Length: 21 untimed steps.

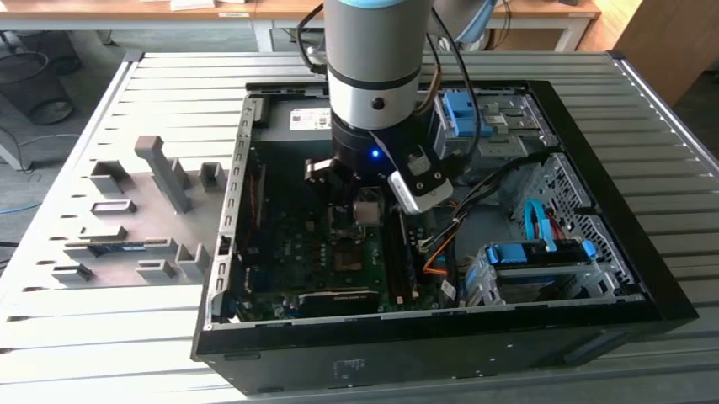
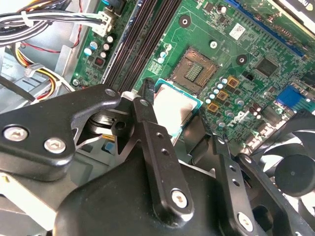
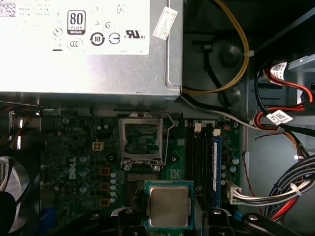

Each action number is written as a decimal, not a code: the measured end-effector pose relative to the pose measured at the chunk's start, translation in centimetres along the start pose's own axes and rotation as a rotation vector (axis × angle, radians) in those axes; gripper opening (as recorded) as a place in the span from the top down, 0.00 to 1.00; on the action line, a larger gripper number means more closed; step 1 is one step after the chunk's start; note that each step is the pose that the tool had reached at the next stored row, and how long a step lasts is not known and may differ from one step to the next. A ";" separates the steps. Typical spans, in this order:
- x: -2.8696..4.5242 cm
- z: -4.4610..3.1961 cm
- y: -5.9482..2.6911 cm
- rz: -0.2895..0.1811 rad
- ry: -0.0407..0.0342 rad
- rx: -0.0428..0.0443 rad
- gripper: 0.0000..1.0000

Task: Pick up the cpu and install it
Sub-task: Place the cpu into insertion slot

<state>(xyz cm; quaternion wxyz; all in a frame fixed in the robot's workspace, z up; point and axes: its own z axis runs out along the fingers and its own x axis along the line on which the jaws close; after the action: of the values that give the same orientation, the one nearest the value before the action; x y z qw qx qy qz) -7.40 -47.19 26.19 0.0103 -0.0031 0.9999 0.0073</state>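
Silver-topped cpu (image 3: 168,205) is clamped by its edges in the gripper (image 2: 175,109) and held flat above the motherboard (image 2: 202,29). It sits just beside the open socket (image 2: 196,69) near the memory-slot side, not seated. The edge grip likely keeps its underside clear and level.

Tally of the parts in sight
One robot arm (image 1: 376,76), one case (image 1: 450,353), one chip (image 3: 168,205), one bare socket (image 2: 197,71), one grey power box (image 3: 98,69), one fan (image 2: 290,167), and seemingly four memory slots (image 3: 199,152).
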 end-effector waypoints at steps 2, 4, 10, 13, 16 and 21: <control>0.01 0.37 -0.07 -0.004 0.0001 -0.0002 0.53; 0.09 0.73 -0.17 -0.007 0.0017 -0.0003 0.53; 0.54 1.59 -0.40 -0.011 0.0039 0.0004 0.53; 0.70 2.12 -0.50 -0.013 0.0039 0.0008 0.53; 0.96 2.65 -0.59 -0.015 0.0040 0.0011 0.53; 1.33 3.48 -0.89 -0.016 0.0041 0.0017 0.53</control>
<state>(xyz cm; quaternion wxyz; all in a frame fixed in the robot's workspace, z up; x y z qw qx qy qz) -8.66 -48.04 22.67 0.0083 -0.0109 0.9999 0.0064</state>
